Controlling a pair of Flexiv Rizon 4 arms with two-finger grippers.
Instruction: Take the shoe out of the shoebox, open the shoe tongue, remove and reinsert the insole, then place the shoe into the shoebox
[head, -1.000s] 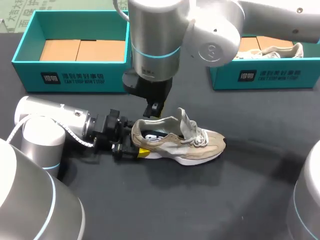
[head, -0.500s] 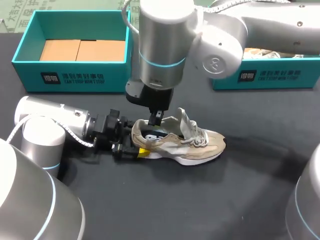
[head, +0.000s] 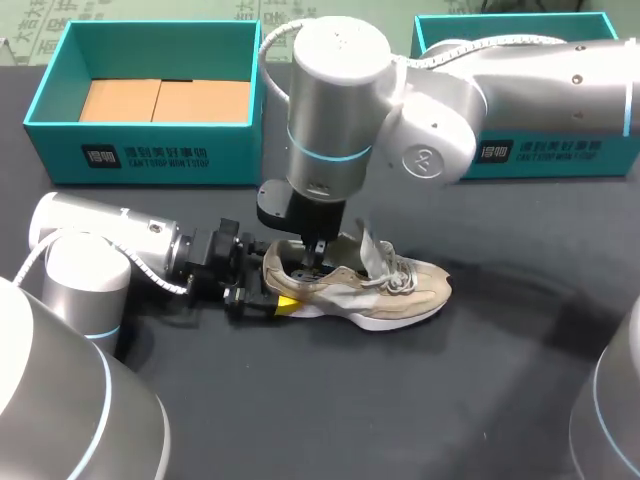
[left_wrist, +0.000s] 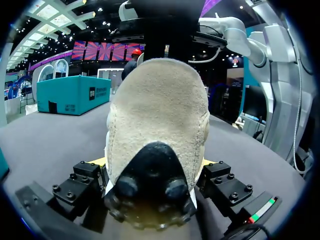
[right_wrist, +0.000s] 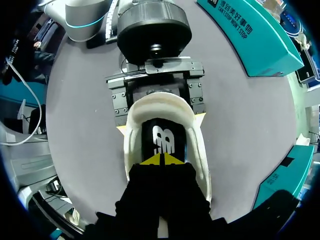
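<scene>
The shoe (head: 355, 285) lies on its sole on the table (head: 450, 400), out of the shoebox (head: 150, 155) that stands behind it. At the shoe's heel, the left gripper (head: 272, 288) clamps it from both sides. Above the shoe's opening, the right gripper (right_wrist: 162, 159) points down at the insole (right_wrist: 161, 137), its yellow tips pressed together. The step in hand looks like removing the insole. Next, the tips likely need to part, catch the insole's edge and lift.

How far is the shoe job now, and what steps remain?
Done: the shoe is out on the table, tongue raised. In hand: left jaws clamp the heel; right jaws, tips together, reach inside at the insole. Left: pull the insole out, put it back, return the shoe to the shoebox.
</scene>
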